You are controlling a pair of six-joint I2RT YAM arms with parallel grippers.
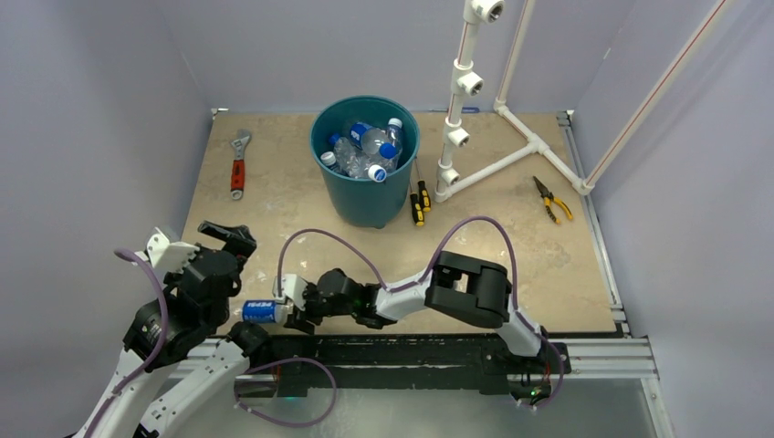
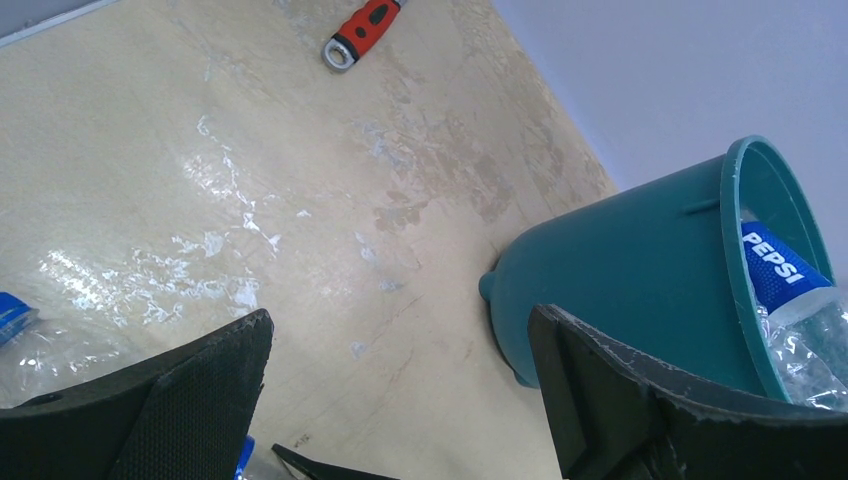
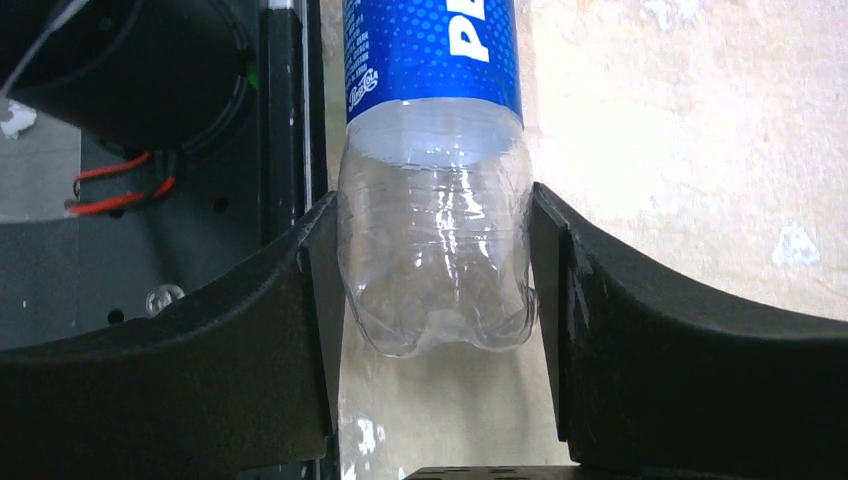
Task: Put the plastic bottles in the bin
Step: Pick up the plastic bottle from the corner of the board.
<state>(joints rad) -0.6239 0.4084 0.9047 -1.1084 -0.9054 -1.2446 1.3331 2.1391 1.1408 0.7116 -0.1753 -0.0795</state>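
Right arm's fingers (image 3: 240, 330) pinch a plastic bottle (image 3: 432, 60) by its base; lifting well clear of the tabletop (image 1: 274, 205) before swinging over the bin (image 1: 365, 196) looks wisest, with left arm's fingers (image 2: 180, 400) spread.

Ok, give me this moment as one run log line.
right gripper: shut on blue-label bottle, at its base | left gripper: open, empty | bin: holds other bottles | blue-label bottle: not yet in bin
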